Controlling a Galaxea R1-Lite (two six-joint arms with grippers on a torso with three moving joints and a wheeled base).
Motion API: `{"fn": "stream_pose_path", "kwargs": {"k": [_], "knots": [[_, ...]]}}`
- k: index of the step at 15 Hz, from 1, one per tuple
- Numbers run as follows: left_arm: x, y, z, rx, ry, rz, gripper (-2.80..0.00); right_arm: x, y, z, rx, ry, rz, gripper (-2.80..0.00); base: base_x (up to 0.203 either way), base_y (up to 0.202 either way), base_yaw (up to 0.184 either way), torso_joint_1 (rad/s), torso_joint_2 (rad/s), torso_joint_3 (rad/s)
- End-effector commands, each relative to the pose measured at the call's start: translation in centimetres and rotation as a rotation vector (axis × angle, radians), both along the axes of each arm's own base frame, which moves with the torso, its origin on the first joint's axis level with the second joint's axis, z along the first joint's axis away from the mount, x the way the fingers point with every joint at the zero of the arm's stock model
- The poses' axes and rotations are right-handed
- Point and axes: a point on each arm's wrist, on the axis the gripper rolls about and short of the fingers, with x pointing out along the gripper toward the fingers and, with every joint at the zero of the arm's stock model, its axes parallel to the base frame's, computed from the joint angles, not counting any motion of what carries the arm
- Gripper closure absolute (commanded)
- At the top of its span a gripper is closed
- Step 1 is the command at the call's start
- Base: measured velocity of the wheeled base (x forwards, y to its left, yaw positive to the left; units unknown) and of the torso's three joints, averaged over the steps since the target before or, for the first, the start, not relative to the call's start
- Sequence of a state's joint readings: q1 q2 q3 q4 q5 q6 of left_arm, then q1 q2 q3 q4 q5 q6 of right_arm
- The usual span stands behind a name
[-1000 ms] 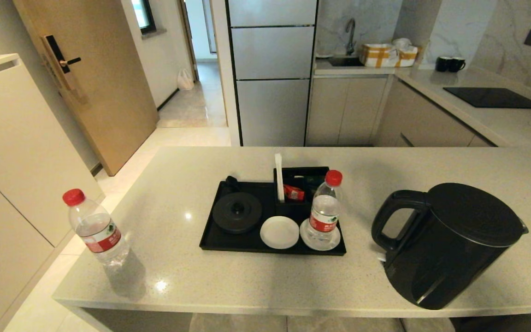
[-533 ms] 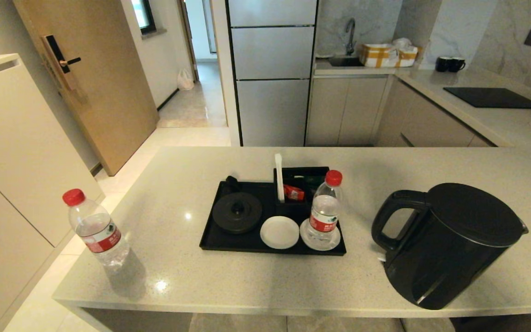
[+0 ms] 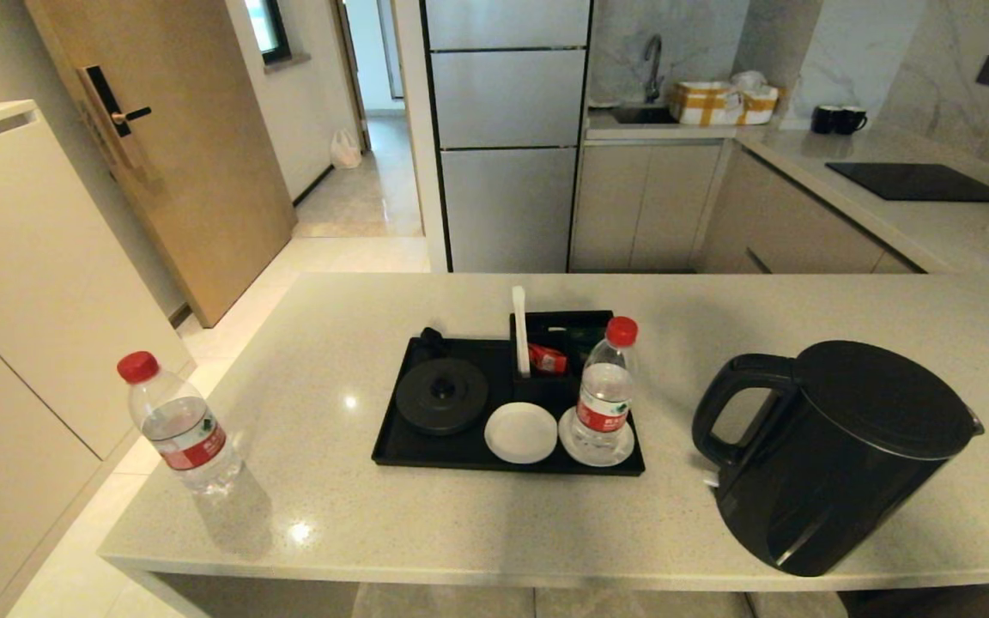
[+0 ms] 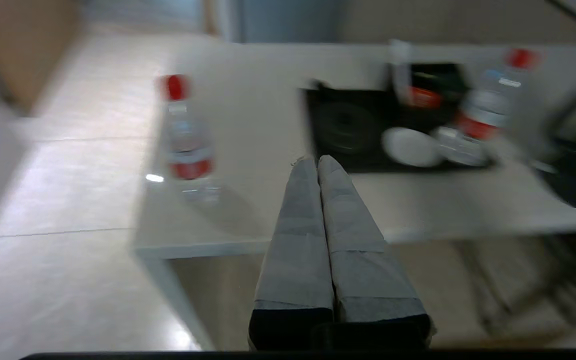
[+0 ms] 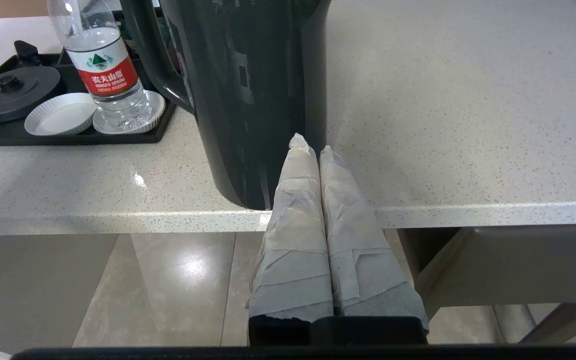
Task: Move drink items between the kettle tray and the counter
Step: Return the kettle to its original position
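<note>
Head view: neither arm shows. The black electric kettle [image 3: 838,451] stands on the counter [image 3: 460,515] right of the kettle tray [image 3: 391,446]. One water bottle [image 3: 604,395] stands on a white coaster [image 3: 623,451] in the tray; another bottle [image 3: 178,425] stands on the counter near its left edge.

Left wrist view: the left gripper [image 4: 318,162] hangs before the counter's front edge, jaws closed and empty; the scene is smeared, details hard to make out.

Right wrist view: the right gripper [image 5: 308,145] has its jaws closed on nothing, tips near the kettle's base; the kettle's top is cut off.
</note>
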State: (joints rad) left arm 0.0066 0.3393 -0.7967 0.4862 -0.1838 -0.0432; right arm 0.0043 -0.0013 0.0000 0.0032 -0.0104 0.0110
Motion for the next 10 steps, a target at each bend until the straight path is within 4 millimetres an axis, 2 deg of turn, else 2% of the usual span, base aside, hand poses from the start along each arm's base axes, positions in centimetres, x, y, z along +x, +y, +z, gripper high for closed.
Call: {"fn": "stream_pose_path", "kwargs": {"k": [1,3,5,10], "knots": [[3.7,-0.3,2.2,-0.024,0.127,-0.161,0.00,0.0,0.0,0.0,0.000,0.000,0.000,0.00,0.000,0.000,0.000,0.000,0.00,0.000],[5.4,-0.6,2.6,-0.066,0.166,-0.304,0.00,0.0,0.0,0.0,0.000,0.000,0.000,0.00,0.000,0.000,0.000,0.000,0.00,0.000],[6.1,-0.7,2.6,-0.088,0.171,-0.347,0.00,0.0,0.0,0.0,0.000,-0.001,0.000,0.00,0.000,0.000,0.000,0.000,0.00,0.000],[11.9,-1.1,0.1,-0.134,0.267,-0.538,0.00,0.0,0.0,0.0,0.000,-0.002,0.000,0.00,0.000,0.000,0.000,0.000,0.00,0.000]]}}
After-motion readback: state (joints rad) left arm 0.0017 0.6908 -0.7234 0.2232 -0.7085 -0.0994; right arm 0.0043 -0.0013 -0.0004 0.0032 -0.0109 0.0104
